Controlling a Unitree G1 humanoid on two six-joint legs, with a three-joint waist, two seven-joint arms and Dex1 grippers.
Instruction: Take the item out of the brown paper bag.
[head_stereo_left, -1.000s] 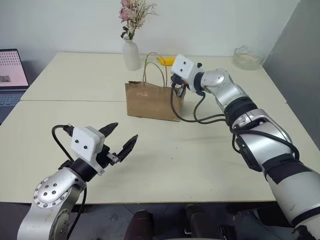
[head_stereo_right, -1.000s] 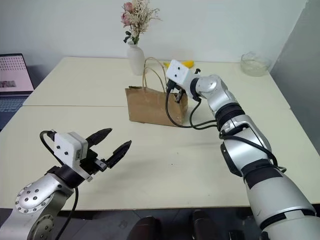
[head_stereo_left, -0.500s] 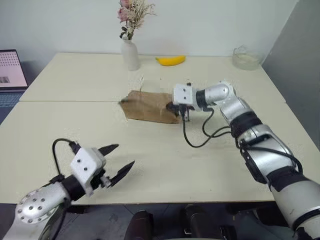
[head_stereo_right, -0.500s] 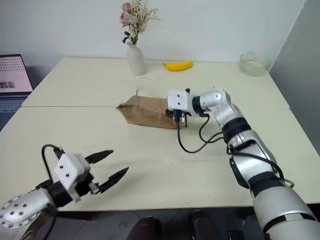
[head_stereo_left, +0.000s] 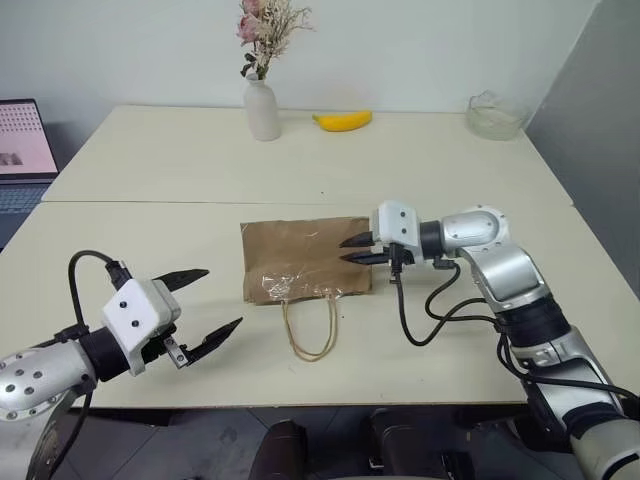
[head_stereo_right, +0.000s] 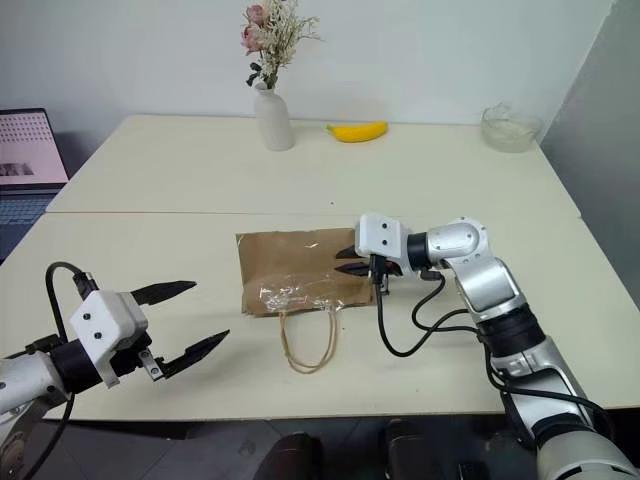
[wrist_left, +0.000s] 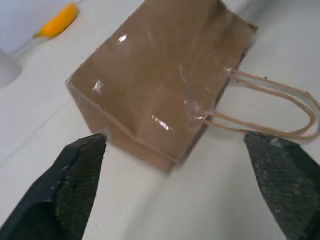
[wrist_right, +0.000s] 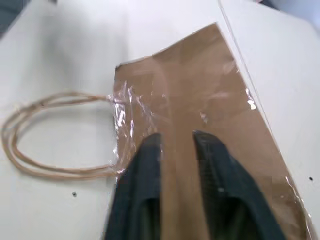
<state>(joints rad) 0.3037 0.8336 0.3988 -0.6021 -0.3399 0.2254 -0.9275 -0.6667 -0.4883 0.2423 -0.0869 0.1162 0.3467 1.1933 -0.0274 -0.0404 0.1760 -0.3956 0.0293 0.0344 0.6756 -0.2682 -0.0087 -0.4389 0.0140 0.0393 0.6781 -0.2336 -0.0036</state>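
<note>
Bag (head_stereo_left: 305, 258) lies flat mid-frame, right gripper (head_stereo_left: 356, 249) crowding its right edge; open left gripper is over lower-left table (head_stereo_left: 150, 240), vase (head_stereo_left: 263, 110) far back.

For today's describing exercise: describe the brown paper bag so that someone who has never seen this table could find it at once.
Start at the cream table with the white vase at its far edge. Nearer the middle lies the brown paper bag, flat on its side, its pale cord handles looping toward the near edge. It is the only brown, crumpled thing there, unlike the yellow banana.
</note>
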